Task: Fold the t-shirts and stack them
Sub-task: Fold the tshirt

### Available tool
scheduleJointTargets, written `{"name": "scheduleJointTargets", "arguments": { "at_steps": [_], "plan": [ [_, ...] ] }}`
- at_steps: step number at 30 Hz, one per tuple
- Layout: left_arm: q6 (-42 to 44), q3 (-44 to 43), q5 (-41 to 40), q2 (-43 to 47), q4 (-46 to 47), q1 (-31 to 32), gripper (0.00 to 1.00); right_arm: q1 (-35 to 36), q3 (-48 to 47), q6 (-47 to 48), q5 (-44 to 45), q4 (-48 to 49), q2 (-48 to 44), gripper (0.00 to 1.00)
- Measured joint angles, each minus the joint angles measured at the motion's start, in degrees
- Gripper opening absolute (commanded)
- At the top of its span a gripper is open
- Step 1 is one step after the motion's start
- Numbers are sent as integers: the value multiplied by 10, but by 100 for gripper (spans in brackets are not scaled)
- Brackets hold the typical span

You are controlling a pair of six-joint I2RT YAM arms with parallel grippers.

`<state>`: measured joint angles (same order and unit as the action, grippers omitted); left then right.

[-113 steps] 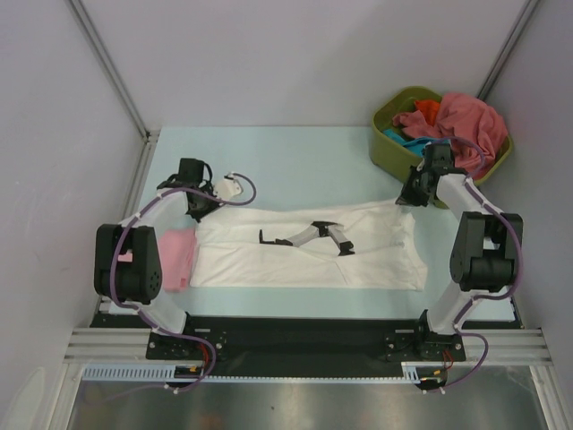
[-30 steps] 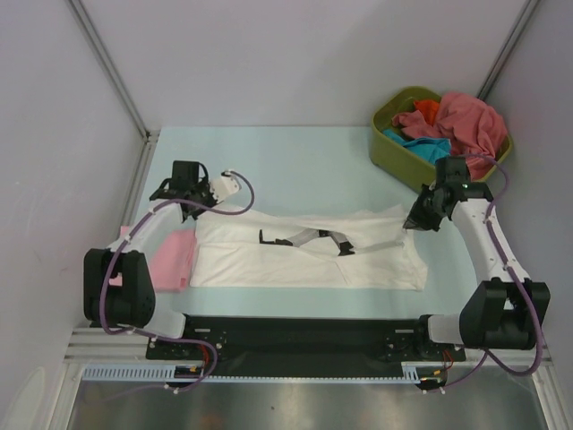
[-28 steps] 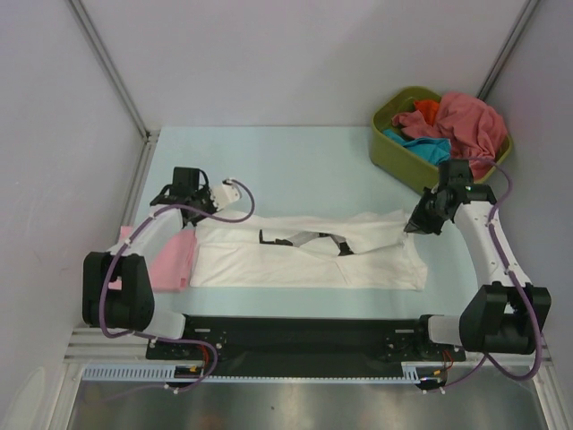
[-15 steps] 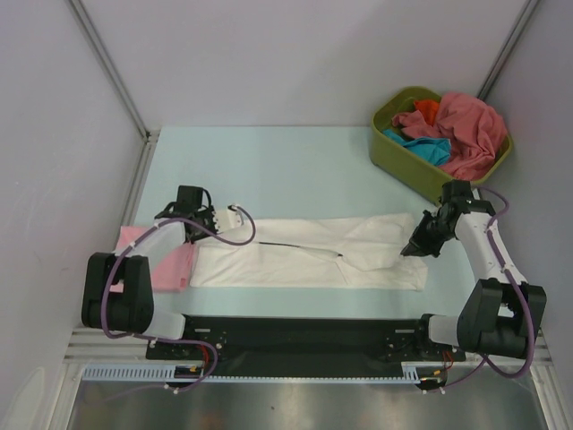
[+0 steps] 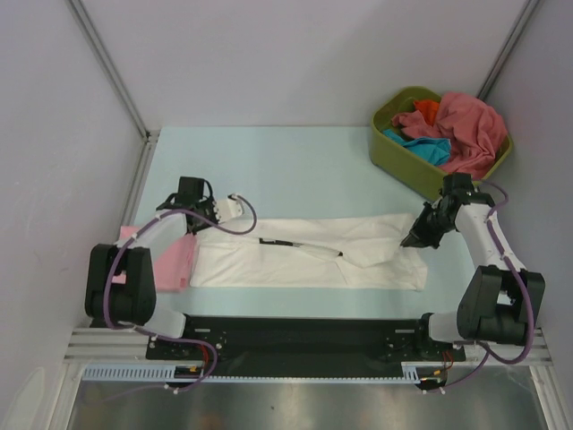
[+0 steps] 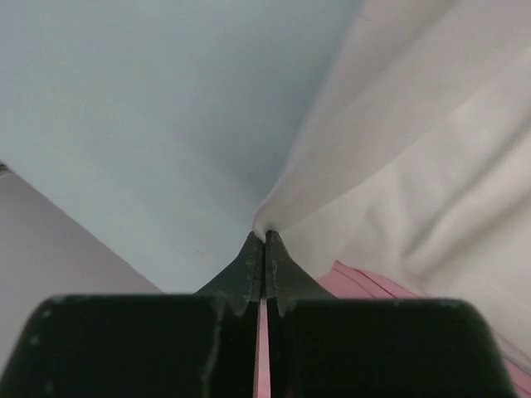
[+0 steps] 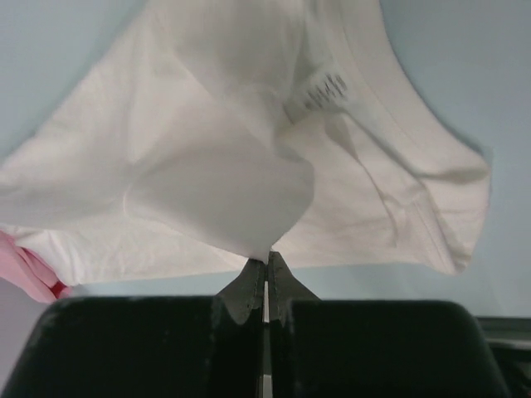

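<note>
A large white t-shirt (image 5: 309, 255) lies spread lengthwise across the near part of the table, folded along its length. My left gripper (image 5: 199, 222) is shut on its far left corner (image 6: 264, 228). My right gripper (image 5: 414, 240) is shut on a fold of the white t-shirt (image 7: 249, 191) at its right end and holds it slightly lifted. A light pink t-shirt (image 5: 170, 258) lies folded at the left, partly under the white one; it also shows in the left wrist view (image 6: 365, 286). Rose-red (image 5: 466, 125), teal (image 5: 421, 145) and orange (image 5: 428, 107) t-shirts fill the tub.
The olive-green plastic tub (image 5: 394, 152) stands at the back right corner, close behind my right arm. Grey walls close the left, back and right sides. A black rail (image 5: 304, 333) runs along the near edge.
My right gripper has drawn its fold of the white t-shirt toward the near side and raised it slightly, so the dark marks are now mostly covered by the fold.
</note>
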<state>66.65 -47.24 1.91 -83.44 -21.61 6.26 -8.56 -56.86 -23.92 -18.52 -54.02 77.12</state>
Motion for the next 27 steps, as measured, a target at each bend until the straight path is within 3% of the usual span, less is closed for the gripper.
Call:
{"name": "scheduleJointTargets", "arguments": {
  "at_steps": [7, 14, 20, 27],
  "plan": [
    [-54, -127, -62, -92, 146, 1, 0, -2, -155, 2, -1, 40, 108, 0],
    [-55, -94, -72, -90, 222, 3, 1, -2, -158, 2, -11, 59, 124, 0],
    [-34, -3, -45, -38, 179, 3, 6, -2, -125, 5, -15, 49, 109, 0],
    [-10, 37, 0, 16, 95, 3, 10, -5, -80, 16, -15, 30, 58, 0]
  ]
}}
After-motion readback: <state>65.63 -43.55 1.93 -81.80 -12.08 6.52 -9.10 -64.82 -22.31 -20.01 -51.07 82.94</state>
